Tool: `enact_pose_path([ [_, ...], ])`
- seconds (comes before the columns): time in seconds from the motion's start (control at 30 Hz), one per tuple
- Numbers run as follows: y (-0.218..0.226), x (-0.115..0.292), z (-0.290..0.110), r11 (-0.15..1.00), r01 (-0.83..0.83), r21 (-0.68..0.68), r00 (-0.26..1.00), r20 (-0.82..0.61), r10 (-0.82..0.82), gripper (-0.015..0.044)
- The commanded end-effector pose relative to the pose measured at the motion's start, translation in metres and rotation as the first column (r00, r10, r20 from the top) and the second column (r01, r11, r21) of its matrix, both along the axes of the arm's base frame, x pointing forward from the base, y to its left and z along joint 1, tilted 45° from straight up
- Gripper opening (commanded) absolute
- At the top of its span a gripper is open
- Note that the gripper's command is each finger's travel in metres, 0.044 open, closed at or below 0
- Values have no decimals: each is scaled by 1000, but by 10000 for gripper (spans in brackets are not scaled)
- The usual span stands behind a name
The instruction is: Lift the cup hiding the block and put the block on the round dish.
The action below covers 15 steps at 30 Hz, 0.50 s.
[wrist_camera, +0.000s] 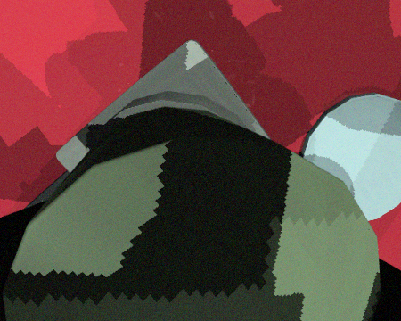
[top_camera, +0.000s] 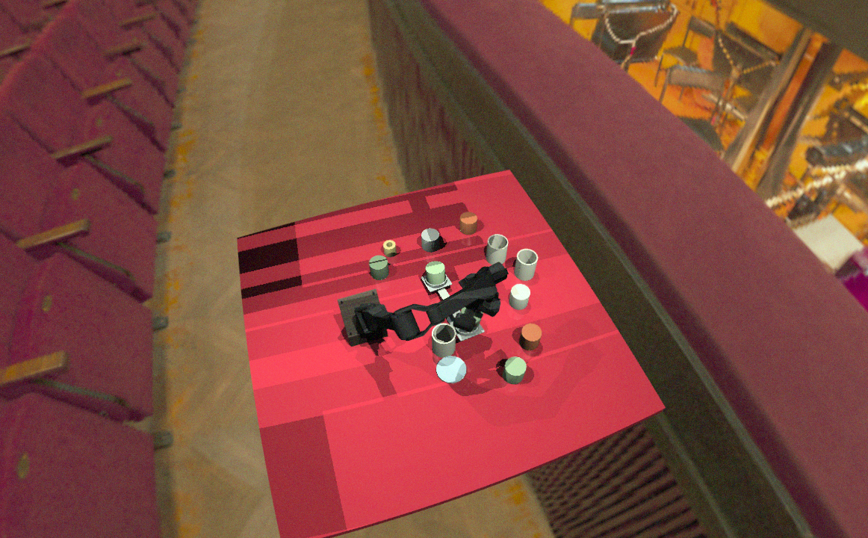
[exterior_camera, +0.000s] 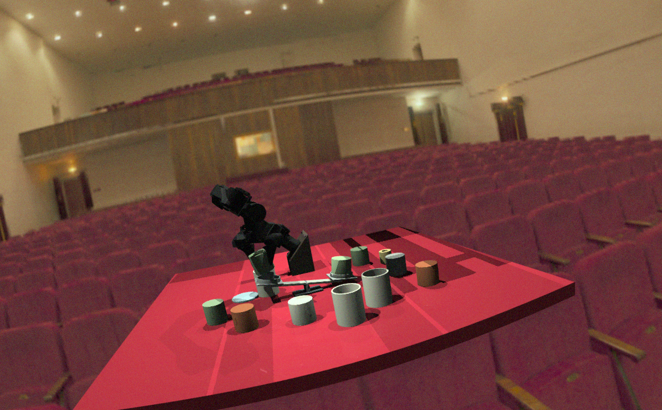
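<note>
My gripper [top_camera: 467, 320] [exterior_camera: 260, 255] [wrist_camera: 184, 227] is shut on one green cup [exterior_camera: 258, 262] [wrist_camera: 325, 254], which leans in the exterior view. It is at the near end of the balance [top_camera: 443, 294] [exterior_camera: 292, 283] [wrist_camera: 183, 80], over that end's square plate; whether its rim still touches the plate I cannot tell. The beam is close to level. The other green cup [top_camera: 435, 271] [exterior_camera: 340, 266] stands upright on the far end. The pale round dish [top_camera: 451, 370] [exterior_camera: 245, 297] [wrist_camera: 365, 156] lies beside the near end with nothing on it. No block is visible.
A tall grey open cylinder [top_camera: 444, 339] [exterior_camera: 268, 291] stands beside the balance end and the dish. A green cylinder [top_camera: 515, 370] [exterior_camera: 215, 312], an orange one [top_camera: 530, 337] [exterior_camera: 244, 318] and a white one [top_camera: 519, 297] [exterior_camera: 301, 311] stand beyond. Several more objects stand around the balance.
</note>
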<state>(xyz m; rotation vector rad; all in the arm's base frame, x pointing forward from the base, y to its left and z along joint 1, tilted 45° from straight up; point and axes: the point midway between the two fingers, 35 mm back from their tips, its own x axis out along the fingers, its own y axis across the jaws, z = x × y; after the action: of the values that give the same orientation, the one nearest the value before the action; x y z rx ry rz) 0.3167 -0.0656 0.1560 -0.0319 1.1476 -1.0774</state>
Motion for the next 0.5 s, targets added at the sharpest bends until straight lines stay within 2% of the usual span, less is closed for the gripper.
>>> enact_pose_path([
  [0.0,5,1,5,1000,-5,0,1000,8,5,0],
  [0.47,18,-1,18,1000,-5,-3,1000,8,5,0],
])
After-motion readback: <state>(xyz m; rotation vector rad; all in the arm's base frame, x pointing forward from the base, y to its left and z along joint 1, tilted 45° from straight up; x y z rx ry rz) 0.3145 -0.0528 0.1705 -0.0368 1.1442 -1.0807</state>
